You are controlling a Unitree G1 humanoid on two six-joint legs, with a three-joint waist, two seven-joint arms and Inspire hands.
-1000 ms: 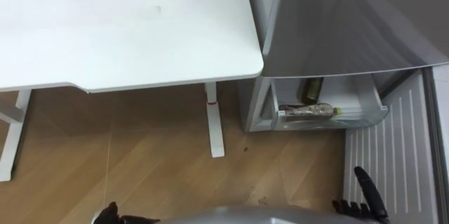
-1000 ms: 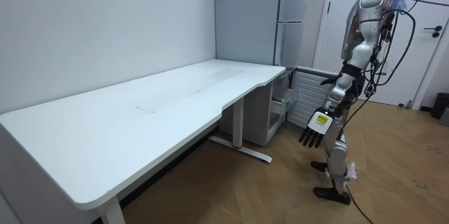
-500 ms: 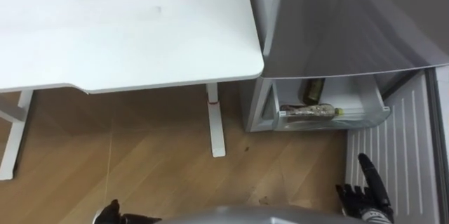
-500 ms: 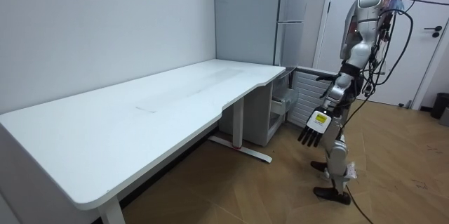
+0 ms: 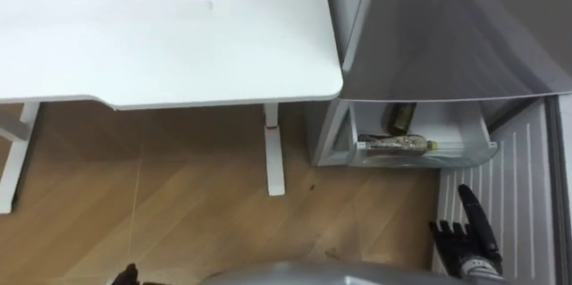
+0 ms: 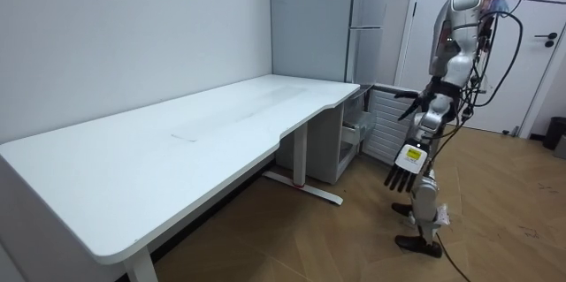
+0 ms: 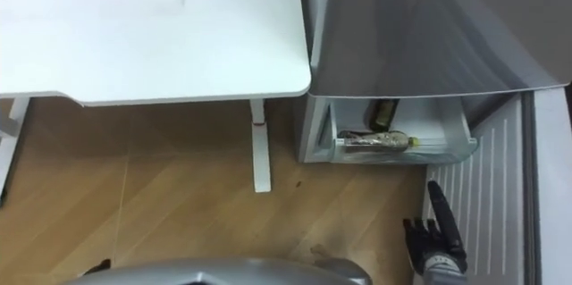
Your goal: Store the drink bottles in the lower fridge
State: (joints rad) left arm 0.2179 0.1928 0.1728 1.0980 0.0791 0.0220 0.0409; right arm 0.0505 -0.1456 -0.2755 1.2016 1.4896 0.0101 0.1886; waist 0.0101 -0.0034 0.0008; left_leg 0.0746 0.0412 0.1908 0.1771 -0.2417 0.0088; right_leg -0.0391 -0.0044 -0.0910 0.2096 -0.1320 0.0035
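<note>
Left eye view: both drinks already sit in the lower fridge's drawer (image 5: 474, 133). The clear bottle (image 5: 393, 145) lies on its side along the drawer's front edge, w/ the dark bottle (image 5: 399, 118) just behind it toward the back. They're prob. laid low so the drawer can slide in under the fridge (image 5: 447, 35) body. The drawer is pulled out, and the lower door (image 5: 500, 178) stands open at its right, ribbed inner face showing. The right hand (image 5: 469, 242) hovers low beside that door, fingers straight & released, carrying nothing; it looks placed to push drawer or door shut next. In the room view the left hand (image 6: 402, 160) hangs at the robot's side, fingers relaxed, empty. The white desk (image 5: 161, 26) has its right front corner next to the fridge, and the part in view carries no drinks, so the task seems nearly done.
</note>
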